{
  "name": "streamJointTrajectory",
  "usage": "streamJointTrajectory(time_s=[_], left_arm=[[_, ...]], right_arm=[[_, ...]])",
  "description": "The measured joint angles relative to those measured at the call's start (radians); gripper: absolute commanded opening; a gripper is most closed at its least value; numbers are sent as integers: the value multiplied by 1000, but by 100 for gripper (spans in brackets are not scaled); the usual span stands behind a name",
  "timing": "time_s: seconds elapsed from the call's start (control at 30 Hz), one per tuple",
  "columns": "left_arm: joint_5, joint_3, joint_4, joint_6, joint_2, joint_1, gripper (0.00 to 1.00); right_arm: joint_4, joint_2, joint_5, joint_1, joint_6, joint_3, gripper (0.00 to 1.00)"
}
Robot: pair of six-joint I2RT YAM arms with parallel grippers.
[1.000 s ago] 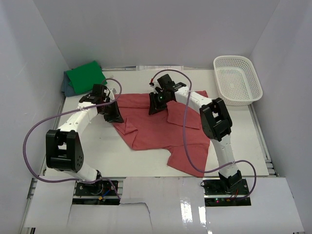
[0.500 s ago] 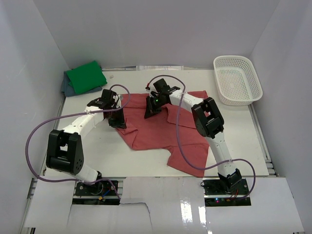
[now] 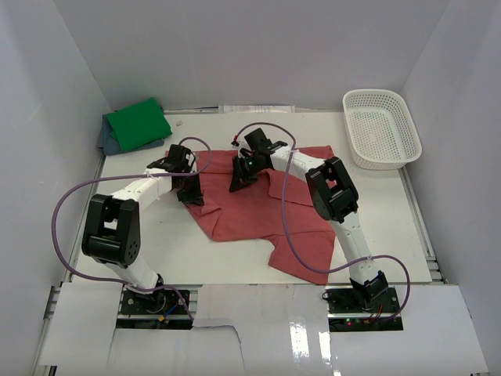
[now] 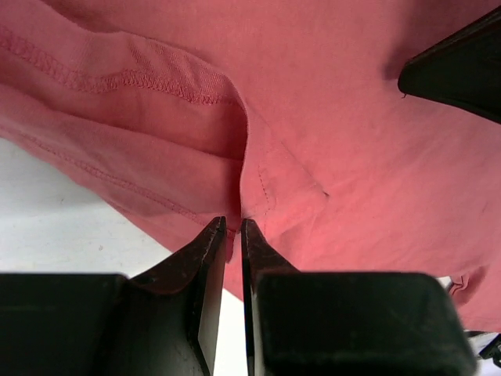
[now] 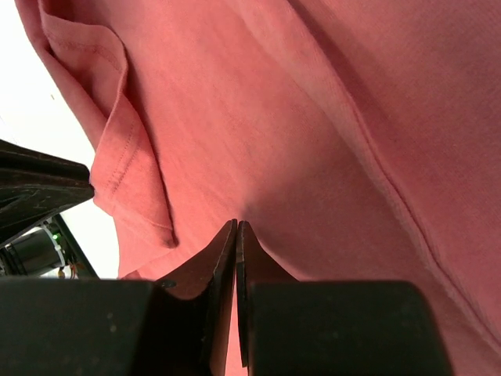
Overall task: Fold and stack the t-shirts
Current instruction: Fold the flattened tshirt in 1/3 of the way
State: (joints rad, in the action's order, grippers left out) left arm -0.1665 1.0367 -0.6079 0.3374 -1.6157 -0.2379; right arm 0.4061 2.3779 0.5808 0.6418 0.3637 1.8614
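The brick-red t-shirt [image 3: 266, 211] lies partly folded in the middle of the table. My left gripper [image 3: 192, 193] is at its left edge, jaws nearly together, not yet closed on the fold of red cloth [image 4: 258, 188] at the tips [image 4: 233, 227]. My right gripper [image 3: 237, 181] is at the shirt's far part, jaws shut with red cloth [image 5: 297, 157] puckered at the tips [image 5: 236, 225]. The green t-shirt [image 3: 138, 124] lies folded at the back left on top of the blue-grey t-shirt [image 3: 109, 142].
A white lattice basket [image 3: 381, 128] stands at the back right. White walls close in the table on three sides. The two arms' purple cables loop over the table on the left and over the shirt.
Both grippers have moved closer together: the left one right and nearer, the right one left. The shirt's left edge is about where it was.
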Motion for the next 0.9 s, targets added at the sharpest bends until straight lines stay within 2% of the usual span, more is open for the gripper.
streamJointTrajectory(time_s=[0.37,0.67,0.77,0.87,0.9], left_arm=[[-8,-1,33,4,-32,0,25],[-69,-2,60,27,-32,0,25],[-83,-8,71,31,-32,0,21],[-93,-17,77,36,-34,0,1],[-98,-18,79,37,-38,0,0]], right_arm=[[-13,0,3,0,0,-12,8],[-14,0,6,0,0,-20,8],[-14,0,6,0,0,-25,8],[-14,0,6,0,0,-25,8],[-14,0,6,0,0,-25,8]])
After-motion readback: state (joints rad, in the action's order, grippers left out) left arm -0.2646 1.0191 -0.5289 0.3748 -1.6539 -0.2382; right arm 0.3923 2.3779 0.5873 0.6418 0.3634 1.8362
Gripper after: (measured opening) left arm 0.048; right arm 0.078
